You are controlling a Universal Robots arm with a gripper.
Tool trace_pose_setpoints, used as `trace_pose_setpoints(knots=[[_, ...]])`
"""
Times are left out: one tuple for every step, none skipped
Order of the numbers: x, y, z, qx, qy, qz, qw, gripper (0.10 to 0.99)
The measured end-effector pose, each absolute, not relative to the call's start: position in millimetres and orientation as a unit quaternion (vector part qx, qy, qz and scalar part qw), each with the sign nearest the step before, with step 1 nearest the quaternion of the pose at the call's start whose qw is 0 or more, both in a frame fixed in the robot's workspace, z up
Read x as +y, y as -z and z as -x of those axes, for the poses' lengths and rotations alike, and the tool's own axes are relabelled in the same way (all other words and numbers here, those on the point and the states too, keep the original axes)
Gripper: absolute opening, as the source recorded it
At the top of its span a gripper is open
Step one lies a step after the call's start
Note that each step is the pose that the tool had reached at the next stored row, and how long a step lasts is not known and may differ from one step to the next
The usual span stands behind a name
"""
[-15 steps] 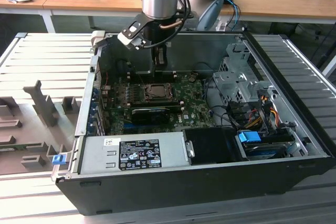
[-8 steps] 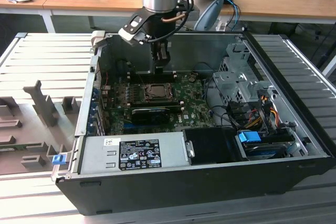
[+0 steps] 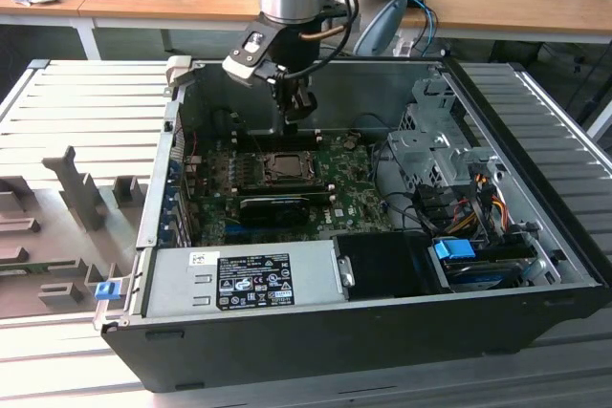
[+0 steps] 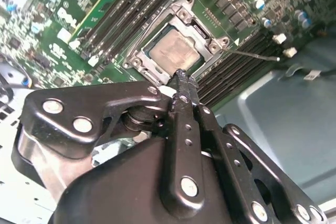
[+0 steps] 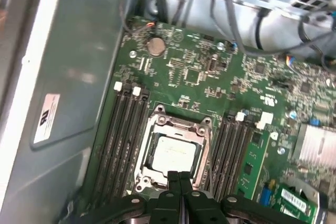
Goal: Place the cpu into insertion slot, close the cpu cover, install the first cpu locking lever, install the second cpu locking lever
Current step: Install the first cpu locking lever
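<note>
The cpu point(image 3: 284, 166) point(image 4: 176, 51) point(image 5: 172, 153) lies flat in the insertion slot point(image 3: 285, 155) on the green board. The grey metal cpu cover point(image 4: 209, 34) point(image 5: 181, 125) lies down around it, with the chip showing through its window. A thin metal locking lever point(image 4: 257, 55) sticks out sideways over the memory slots. My gripper point(image 3: 299, 114) point(image 4: 181, 75) point(image 5: 176, 174) hangs just above the socket's edge, its black fingers shut together with nothing between them.
Long black memory slots point(image 5: 126, 129) flank the socket on both sides. A green memory module stands in the slots in front of it. A power supply point(image 3: 239, 279), a drive cage point(image 3: 430, 140) with cables, and the case walls point(image 3: 167, 179) hem the board in.
</note>
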State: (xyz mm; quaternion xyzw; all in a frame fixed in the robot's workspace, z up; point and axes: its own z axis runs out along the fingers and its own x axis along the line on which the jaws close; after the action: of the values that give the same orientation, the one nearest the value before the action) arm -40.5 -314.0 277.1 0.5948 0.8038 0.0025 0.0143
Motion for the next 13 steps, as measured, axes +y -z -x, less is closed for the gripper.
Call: trace_pose_setpoints(knots=[[-313.9,-277.0,40.5,0.809,-0.003,-0.587,0.014,0.106],[-313.9,-277.0,40.5,0.814,-0.003,-0.581,0.014,0.106],[-313.8,-276.9,40.5,0.821,-0.003,-0.571,0.014,0.106],[-313.8,-276.8,40.5,0.826,-0.003,-0.563,0.014,0.106],[-313.8,-276.6,40.5,0.835,-0.003,-0.551,0.014,0.106],[-313.8,-276.5,40.6,0.840,-0.003,-0.542,0.014,0.106],[-313.8,-276.4,40.5,0.844,-0.003,-0.535,0.014,0.106],[-313.8,-276.3,40.5,0.851,-0.004,-0.525,0.014,0.106],[-313.8,-276.1,40.5,0.856,-0.004,-0.517,0.014,0.106],[-313.9,-275.8,40.6,0.863,-0.004,-0.506,0.014,0.106],[-313.9,-275.6,40.6,0.866,-0.004,-0.499,0.014,0.106],[-313.8,-275.4,40.5,0.874,-0.004,-0.486,0.014,0.106],[-313.8,-275.3,40.5,0.880,-0.004,-0.476,0.014,0.106]])
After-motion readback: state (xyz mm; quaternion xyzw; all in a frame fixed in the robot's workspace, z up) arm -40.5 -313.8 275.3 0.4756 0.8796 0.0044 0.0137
